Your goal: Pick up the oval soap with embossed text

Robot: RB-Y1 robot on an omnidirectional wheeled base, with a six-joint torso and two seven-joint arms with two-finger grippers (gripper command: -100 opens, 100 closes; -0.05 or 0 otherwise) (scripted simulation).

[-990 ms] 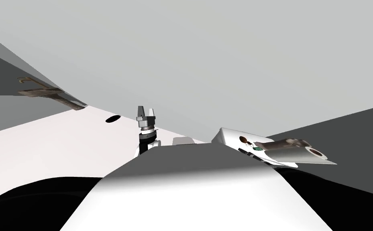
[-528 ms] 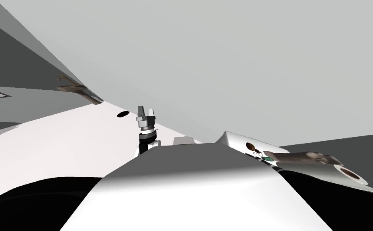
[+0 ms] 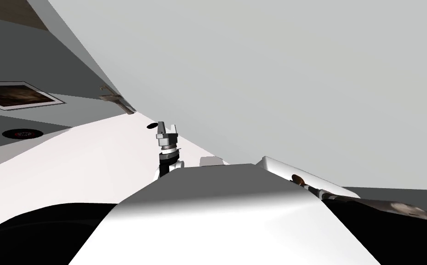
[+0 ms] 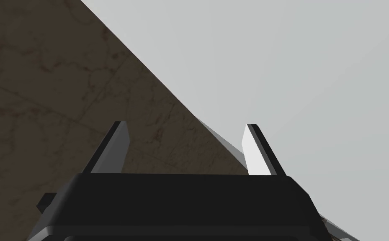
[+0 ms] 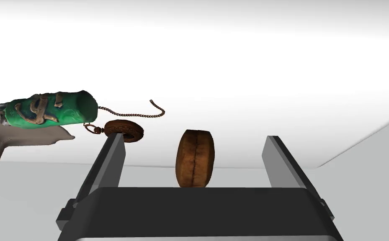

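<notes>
right claw (image 5: 195, 137) apart, brown oval soap (image 5: 194, 159) in its gap, left claw (image 4: 186, 124) apart

Brown soap (image 5: 194, 159); green cylinder (image 5: 51, 109) with tan bands; white surface (image 5: 252, 83).

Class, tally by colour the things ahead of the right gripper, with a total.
Brown: 2, oval soap and disc on a chain.
Green: 1, cylinder.
Grey-brown: 1, flat piece beside the cylinder.
Total: 4

Brown oval soap (image 5: 194, 159) upright between fingers (image 5: 113, 163) of spread gripper (image 5: 195, 137), green cylinder (image 5: 49, 108), perhaps a flask, nearby
</notes>
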